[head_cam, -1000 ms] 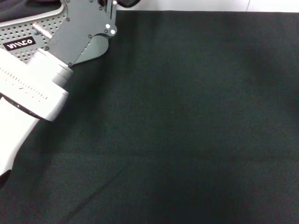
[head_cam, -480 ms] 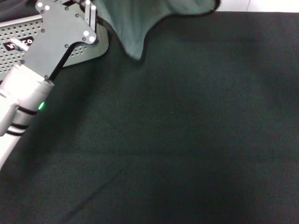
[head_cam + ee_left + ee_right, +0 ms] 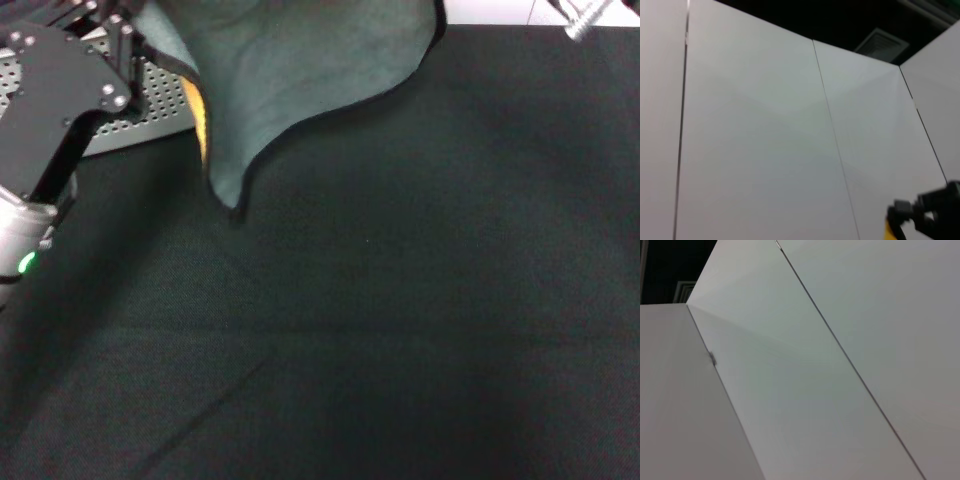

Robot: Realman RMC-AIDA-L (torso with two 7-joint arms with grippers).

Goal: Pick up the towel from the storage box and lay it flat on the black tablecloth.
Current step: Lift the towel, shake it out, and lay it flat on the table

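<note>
Your head view carries nearly everything. One towel [image 3: 300,70] hangs in the air at the top of the scene, grey-green face toward you, a strip of its yellow side showing along the left fold, its lowest corner dangling just above the black tablecloth [image 3: 400,330]. The left gripper [image 3: 95,40] sits at the upper left, level with the towel's left edge and in front of the one storage box [image 3: 150,100], whose perforated wall shows between gripper and towel. You cannot tell from here whether its fingers are pinching the cloth. At the top right corner a small metal part shows; the right gripper's fingers are not seen.

Your left wrist view adds only white wall panels and, low in one corner, black finger parts against a bit of yellow. Your right wrist view shows wall panels alone.
</note>
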